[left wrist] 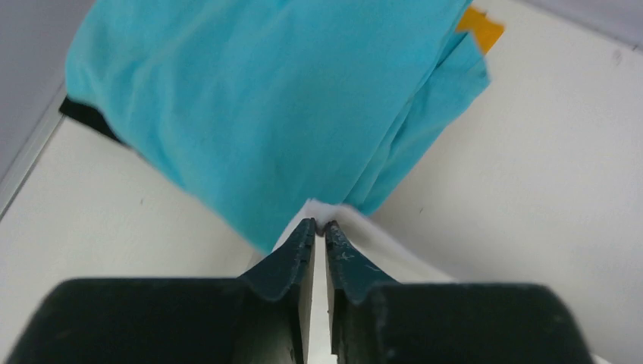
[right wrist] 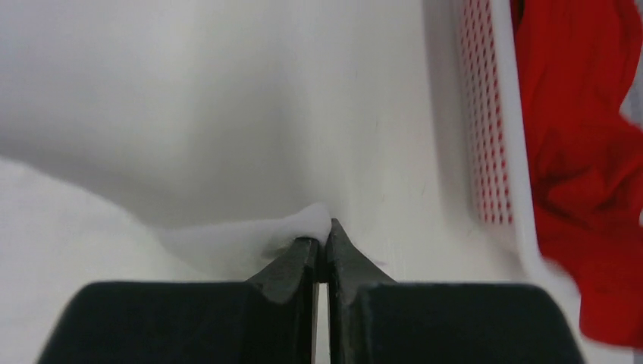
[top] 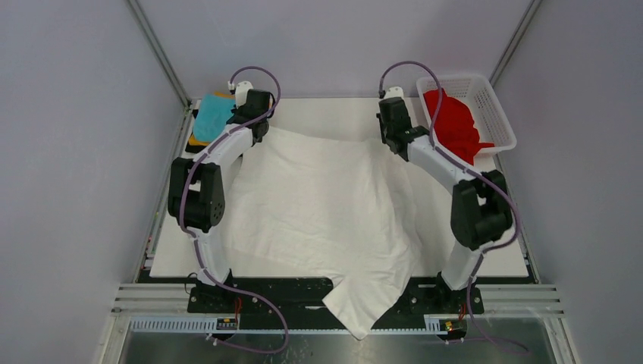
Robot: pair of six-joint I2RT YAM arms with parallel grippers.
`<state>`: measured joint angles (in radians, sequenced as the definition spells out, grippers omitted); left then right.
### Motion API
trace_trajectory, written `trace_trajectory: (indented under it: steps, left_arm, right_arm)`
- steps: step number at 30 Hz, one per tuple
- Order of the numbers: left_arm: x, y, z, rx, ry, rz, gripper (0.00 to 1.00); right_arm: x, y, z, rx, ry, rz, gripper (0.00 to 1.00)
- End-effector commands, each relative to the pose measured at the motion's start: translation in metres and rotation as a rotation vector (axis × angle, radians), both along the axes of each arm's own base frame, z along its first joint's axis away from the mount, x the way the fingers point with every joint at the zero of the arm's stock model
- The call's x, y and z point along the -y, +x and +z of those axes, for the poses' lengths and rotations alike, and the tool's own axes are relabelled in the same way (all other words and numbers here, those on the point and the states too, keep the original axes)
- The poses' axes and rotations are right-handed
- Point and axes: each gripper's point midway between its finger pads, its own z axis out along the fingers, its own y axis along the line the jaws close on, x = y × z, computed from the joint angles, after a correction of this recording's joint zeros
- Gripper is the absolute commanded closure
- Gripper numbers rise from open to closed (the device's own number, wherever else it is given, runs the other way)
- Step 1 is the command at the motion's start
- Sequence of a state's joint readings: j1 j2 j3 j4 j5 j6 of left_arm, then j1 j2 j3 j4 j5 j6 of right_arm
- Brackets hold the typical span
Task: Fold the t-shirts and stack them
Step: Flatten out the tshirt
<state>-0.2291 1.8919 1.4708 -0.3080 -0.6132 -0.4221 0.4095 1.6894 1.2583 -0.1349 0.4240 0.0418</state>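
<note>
A large white t-shirt [top: 318, 205] lies spread over the middle of the table, one part hanging over the near edge. My left gripper [top: 254, 121] is shut on its far left corner [left wrist: 326, 212], beside a folded teal t-shirt [left wrist: 265, 98]. The teal shirt lies on an orange one [left wrist: 481, 26] and a black one [left wrist: 87, 117]. My right gripper [top: 390, 136] is shut on the white shirt's far right corner [right wrist: 311, 220]. A crumpled red t-shirt [top: 453, 125] lies in the basket.
A white plastic mesh basket [top: 493, 106] stands at the far right corner and shows in the right wrist view [right wrist: 493, 152]. The stack of folded shirts [top: 212, 117] sits at the far left corner. Metal rails run along the table's near edge.
</note>
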Motion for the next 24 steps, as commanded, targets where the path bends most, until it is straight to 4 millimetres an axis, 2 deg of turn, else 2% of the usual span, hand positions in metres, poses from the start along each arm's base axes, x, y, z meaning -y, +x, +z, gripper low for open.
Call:
trace_trajectory:
  steps: [1, 2, 4, 7, 9, 13, 14, 17, 20, 24]
  left_arm:
    - [-0.003, 0.038, 0.029, 0.083, -0.016, 0.041, 0.77]
    - [-0.002, 0.044, 0.033, 0.084, -0.019, 0.042, 0.69]
    - [0.005, 0.048, 0.035, 0.079, -0.040, 0.014, 0.45]
    - [0.015, 0.044, 0.045, 0.095, -0.091, -0.038, 0.04]
    - [0.021, 0.038, 0.055, 0.116, -0.131, -0.063, 0.01]
    - [0.038, 0.019, 0.064, 0.123, -0.220, -0.129, 0.01]
    - [0.040, 0.014, 0.063, 0.121, -0.242, -0.137, 0.01]
    - [0.052, -0.008, 0.054, 0.096, -0.325, -0.171, 0.01]
    - [0.072, -0.036, 0.035, 0.038, -0.430, -0.238, 0.01]
    - [0.092, -0.074, 0.002, -0.050, -0.515, -0.280, 0.01]
  right_arm:
    - [0.014, 0.078, 0.018, 0.024, -0.165, 0.054, 0.89]
    - [0.013, 0.096, 0.027, 0.026, -0.233, 0.104, 0.81]
    - [0.017, 0.110, 0.024, -0.022, -0.338, 0.143, 0.47]
    - [0.022, 0.111, 0.020, -0.047, -0.398, 0.158, 0.21]
    - [0.015, 0.104, 0.021, -0.029, -0.357, 0.196, 0.02]
    - [-0.001, 0.074, 0.020, -0.028, -0.184, 0.228, 0.00]
    - [-0.004, 0.064, 0.023, -0.033, -0.129, 0.218, 0.01]
    - [-0.018, 0.032, 0.016, -0.081, 0.054, 0.207, 0.00]
    - [-0.033, -0.001, 0.003, -0.157, 0.236, 0.175, 0.01]
    - [-0.050, -0.057, -0.026, -0.331, 0.439, 0.141, 0.01]
